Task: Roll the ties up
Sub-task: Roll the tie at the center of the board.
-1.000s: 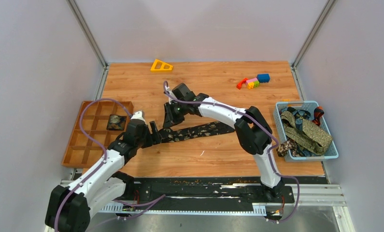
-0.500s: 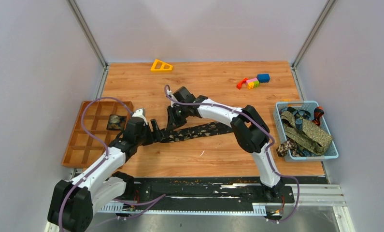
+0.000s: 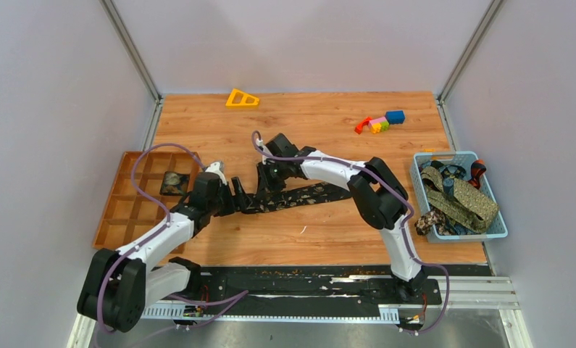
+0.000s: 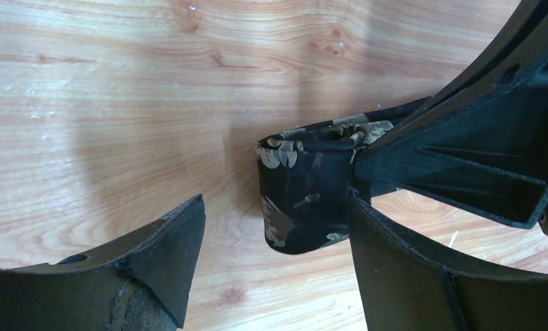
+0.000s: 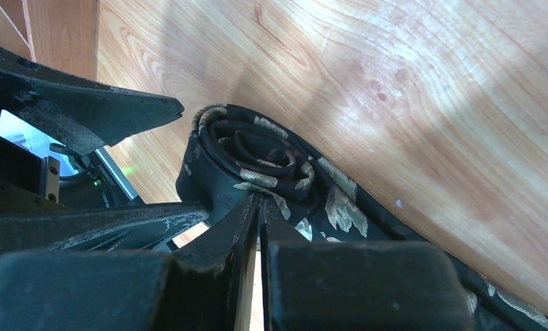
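Observation:
A black tie [image 3: 306,194] with pale leaf speckles lies across the table's middle. Its left end is wound into a small roll [image 4: 304,200], which also shows in the right wrist view [image 5: 257,153]. My right gripper [image 5: 259,200] is shut on the roll's outer layer and shows from above [image 3: 264,190]. My left gripper [image 4: 276,224] is open. Its fingers [image 4: 171,252] stand either side of the roll, and the roll rests against the right-hand one. From above the left gripper [image 3: 240,199] sits just left of the roll.
A wooden compartment tray [image 3: 122,217] lies at the left, with one rolled tie [image 3: 172,183] in a cell. A blue basket [image 3: 420,168] at the right holds several olive-tan ties [image 3: 462,199]. A yellow triangle [image 3: 242,98] and coloured blocks [image 3: 379,122] lie at the back.
My left gripper has moved right, up to the tie's rolled end. My right gripper has shifted slightly right and nearer, and the flat part of the tie is shorter.

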Available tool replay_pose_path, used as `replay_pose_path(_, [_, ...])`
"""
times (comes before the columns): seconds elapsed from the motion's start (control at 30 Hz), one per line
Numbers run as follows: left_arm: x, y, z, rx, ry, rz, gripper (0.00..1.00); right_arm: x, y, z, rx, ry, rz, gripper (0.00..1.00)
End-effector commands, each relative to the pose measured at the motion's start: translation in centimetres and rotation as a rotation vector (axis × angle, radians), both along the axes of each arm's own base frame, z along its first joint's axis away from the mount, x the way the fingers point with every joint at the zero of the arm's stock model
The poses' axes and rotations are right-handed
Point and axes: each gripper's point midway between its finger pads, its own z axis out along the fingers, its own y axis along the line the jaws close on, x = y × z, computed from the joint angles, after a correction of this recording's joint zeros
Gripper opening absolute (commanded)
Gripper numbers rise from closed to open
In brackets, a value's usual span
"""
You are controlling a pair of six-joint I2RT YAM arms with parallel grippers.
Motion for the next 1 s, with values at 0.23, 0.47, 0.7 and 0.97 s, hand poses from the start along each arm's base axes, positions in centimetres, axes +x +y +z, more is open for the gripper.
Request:
replay_pose_path(0.23, [2.6, -2.1, 0.9, -0.093, -0.044, -0.023, 0.75, 0.5, -0.7, 1.9, 0.055, -0.053, 0.003, 0.06])
replay_pose_path(0.47, [2.7, -2.6, 0.0, -0.121, -0.032, -0.035, 0.71, 0.3, -0.8, 1.7, 0.059, -0.047, 0.004, 0.06])
replay_pose_path(0.7, [2.7, -3.6, -0.7, -0.167, -0.015, -0.060, 0.60, 0.2, -1.0, 1.9, 0.063, -0.049, -0.001, 0.06])
replay_pose_path(0.97, [2.6, -3.8, -1.0, -0.160, -0.004, -0.081, 0.47, 0.4, -1.3, 3.6, 0.079, -0.076, -0.015, 0.07])
